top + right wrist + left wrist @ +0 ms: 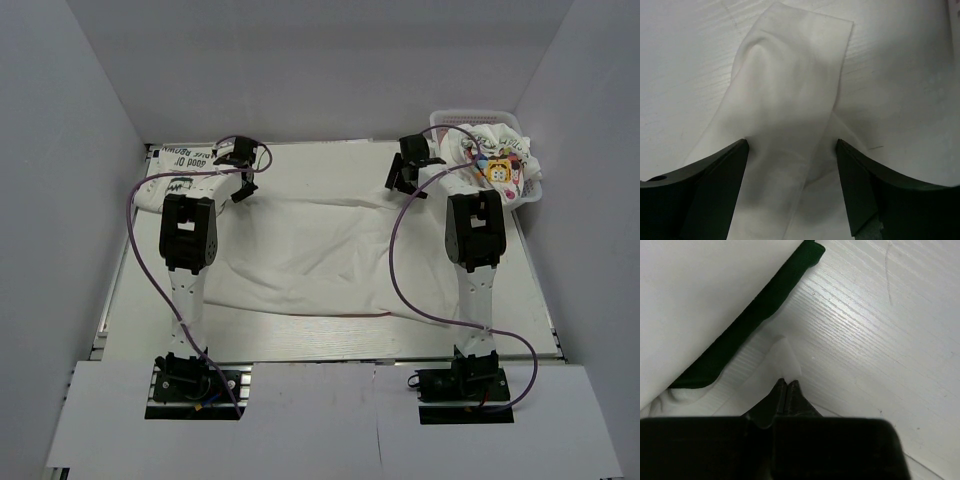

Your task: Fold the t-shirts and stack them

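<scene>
A big white shirt [310, 250] lies spread in the middle of the surface [330, 335]. Its long way goes left to right, and its far edge reaches both claws. The left claw [787, 389] is closed and pinches a little bit of the cloth. The right claw [791, 146] is open, with a strip of the shirt between its fingers, so I think it grabs next. The shirt looks soft and wrinkly.

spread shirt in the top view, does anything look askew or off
Yes. The spread shirt lies rumpled, its near edge running wavy rather than straight. The left gripper pinches a fold; the right gripper is open astride a strip of cloth.
</scene>
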`<control>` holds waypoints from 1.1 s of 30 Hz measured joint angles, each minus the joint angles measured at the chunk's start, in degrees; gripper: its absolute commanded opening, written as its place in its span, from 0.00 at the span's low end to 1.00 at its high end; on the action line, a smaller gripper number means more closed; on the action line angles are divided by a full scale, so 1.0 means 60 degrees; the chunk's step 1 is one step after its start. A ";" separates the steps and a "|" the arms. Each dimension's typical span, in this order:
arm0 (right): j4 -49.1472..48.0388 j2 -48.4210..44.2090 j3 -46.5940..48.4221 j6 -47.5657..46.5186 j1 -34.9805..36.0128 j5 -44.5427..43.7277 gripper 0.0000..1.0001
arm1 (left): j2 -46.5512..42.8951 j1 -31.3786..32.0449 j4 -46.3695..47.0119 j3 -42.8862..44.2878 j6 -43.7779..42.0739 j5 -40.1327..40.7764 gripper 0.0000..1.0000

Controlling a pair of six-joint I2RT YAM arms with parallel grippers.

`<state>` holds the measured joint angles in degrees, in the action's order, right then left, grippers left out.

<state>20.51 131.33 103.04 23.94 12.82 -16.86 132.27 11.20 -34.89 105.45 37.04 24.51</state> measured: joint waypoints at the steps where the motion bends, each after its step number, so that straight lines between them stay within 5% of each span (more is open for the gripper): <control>1: -0.0040 0.0000 -0.0022 0.0007 0.0000 0.0044 0.70 | 0.0000 0.0000 0.0015 -0.0004 0.0004 0.0022 0.00; 5: -0.0160 0.0011 -0.0015 0.0131 0.0000 0.0164 0.52 | -0.0004 0.0000 0.0025 -0.0015 0.0000 0.0076 0.00; 11: -0.0160 0.0047 -0.0011 0.0157 -0.0004 0.0153 0.00 | -0.0007 0.0015 0.0015 -0.0018 0.0000 0.0160 0.00; 19: -0.0423 -0.0616 -0.0812 0.0186 0.0011 0.0069 0.00 | -0.0510 0.0091 -0.0113 -0.0761 0.0076 0.0346 0.00; 33: -0.0073 -0.6368 -0.5257 0.0688 0.0437 -0.0433 0.00 | -0.3497 0.0477 0.0543 -0.3894 0.0379 0.0758 0.00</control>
<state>20.08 93.12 71.50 28.08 15.44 -19.46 111.28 14.06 -31.64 82.08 39.31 29.06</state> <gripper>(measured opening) 0.015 0.020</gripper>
